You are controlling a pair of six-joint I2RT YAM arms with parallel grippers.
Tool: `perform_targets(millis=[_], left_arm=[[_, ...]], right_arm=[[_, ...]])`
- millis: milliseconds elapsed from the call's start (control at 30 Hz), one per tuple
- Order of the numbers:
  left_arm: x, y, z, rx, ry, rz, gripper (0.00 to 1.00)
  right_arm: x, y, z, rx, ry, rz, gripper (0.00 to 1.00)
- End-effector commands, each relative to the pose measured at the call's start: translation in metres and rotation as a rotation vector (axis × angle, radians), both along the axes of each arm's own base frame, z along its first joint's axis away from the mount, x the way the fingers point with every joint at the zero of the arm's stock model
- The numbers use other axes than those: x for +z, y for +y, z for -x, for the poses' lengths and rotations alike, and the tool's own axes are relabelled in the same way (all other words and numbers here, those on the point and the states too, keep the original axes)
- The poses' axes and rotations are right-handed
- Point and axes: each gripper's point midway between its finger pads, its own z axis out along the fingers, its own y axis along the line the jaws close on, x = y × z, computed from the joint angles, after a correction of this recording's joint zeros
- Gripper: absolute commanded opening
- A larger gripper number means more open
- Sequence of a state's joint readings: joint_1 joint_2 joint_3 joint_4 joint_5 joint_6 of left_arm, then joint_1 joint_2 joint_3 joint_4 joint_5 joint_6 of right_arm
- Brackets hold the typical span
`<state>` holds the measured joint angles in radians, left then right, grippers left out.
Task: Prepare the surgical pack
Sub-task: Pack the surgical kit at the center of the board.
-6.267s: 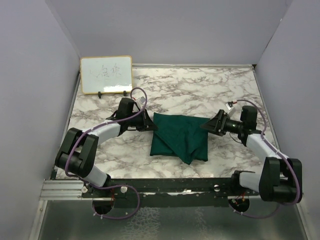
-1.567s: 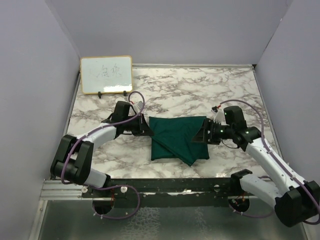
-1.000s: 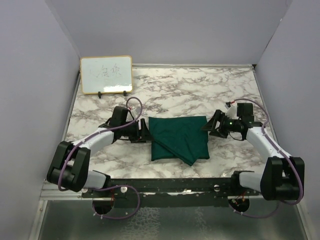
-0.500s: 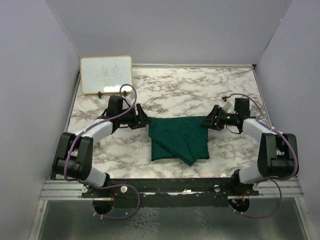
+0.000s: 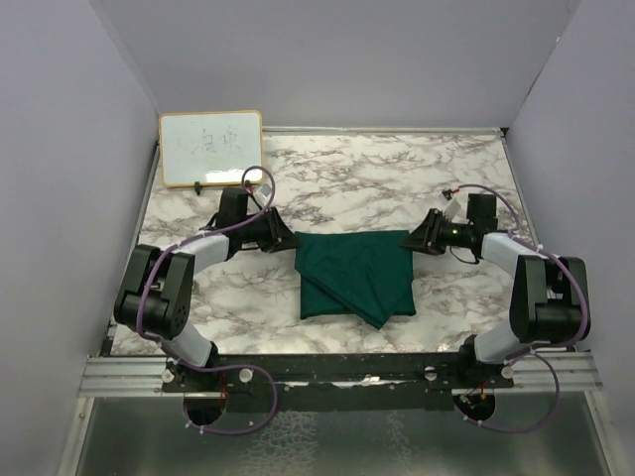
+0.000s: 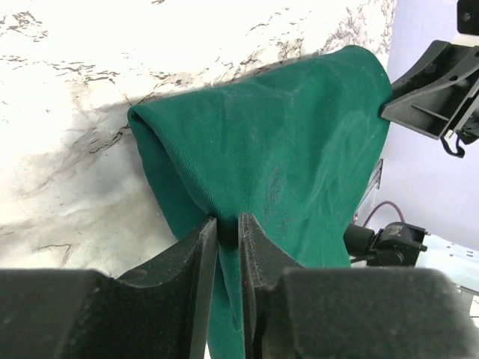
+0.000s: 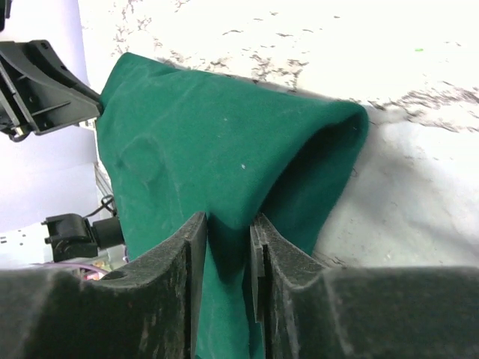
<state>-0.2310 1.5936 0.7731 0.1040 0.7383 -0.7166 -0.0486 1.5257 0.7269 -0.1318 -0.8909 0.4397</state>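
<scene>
Surgical pack [image 5: 355, 278] lies as a folded dark green bundle on the marble tabletop [image 5: 397, 178], about midway between the two arms, its far edge straight and its near edge ending in an uneven overlapping flap. Whatever is wrapped inside is hidden by the cloth; the right wrist view shows only a faint round bulge under the fabric. The left tool [image 5: 294, 241] is closed on the bundle's far left corner, a thin fold of green cloth pinched between its fingers, which cut off the near part of the fabric in its own camera. The right tool [image 5: 408, 241] grips the far right corner likewise, with a thicker fold between its fingers. A whiteboard [image 5: 210, 147] stands at the far left corner of the tabletop, its writing too faint to read.
</scene>
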Motion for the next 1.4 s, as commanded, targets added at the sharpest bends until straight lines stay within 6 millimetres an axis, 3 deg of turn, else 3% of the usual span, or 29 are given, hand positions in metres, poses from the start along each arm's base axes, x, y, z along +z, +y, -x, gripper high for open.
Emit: perform_targets(millis=[0,200,467,567,600,733,900,967,1100,1200,1367], left_arm=[[-0.001,-0.006,0.007,-0.032,0.007,0.053,0.18],[-0.013,0.001,0.013,-0.009,0.017,0.011,0.00],[-0.017,0.020,0.015,0.049,-0.013,-0.058,0.00],[-0.013,0.027,0.014,0.041,-0.044,-0.111,0.00],[-0.012,0.028,0.015,0.037,-0.047,-0.118,0.04],[-0.010,0.029,0.024,0.043,-0.043,-0.109,0.46],[-0.002,0.024,0.039,0.044,-0.053,-0.062,0.65],[-0.001,0.023,0.044,0.042,-0.057,-0.057,0.71],[-0.010,0.008,0.057,-0.013,-0.022,-0.036,0.85],[-0.016,0.004,0.063,0.004,-0.006,0.007,0.87],[-0.025,0.002,0.069,0.013,0.019,0.022,0.87]], right_arm=[[-0.011,-0.015,0.005,-0.035,-0.007,0.021,0.27],[-0.029,-0.023,0.022,-0.067,0.055,-0.016,0.12],[-0.031,-0.035,0.020,-0.097,0.051,0.014,0.03],[-0.024,-0.037,0.021,-0.097,0.036,0.033,0.09],[-0.020,-0.035,0.022,-0.094,0.030,0.022,0.15],[-0.002,-0.024,0.039,-0.060,0.029,-0.055,0.37],[0.006,-0.007,0.069,0.026,0.040,-0.167,0.57],[0.007,-0.005,0.071,0.021,0.034,-0.159,0.65],[-0.007,-0.006,0.073,-0.003,0.109,-0.116,0.68],[-0.016,-0.006,0.076,-0.011,0.146,-0.115,0.74],[-0.027,-0.003,0.083,-0.014,0.177,-0.137,0.73]])
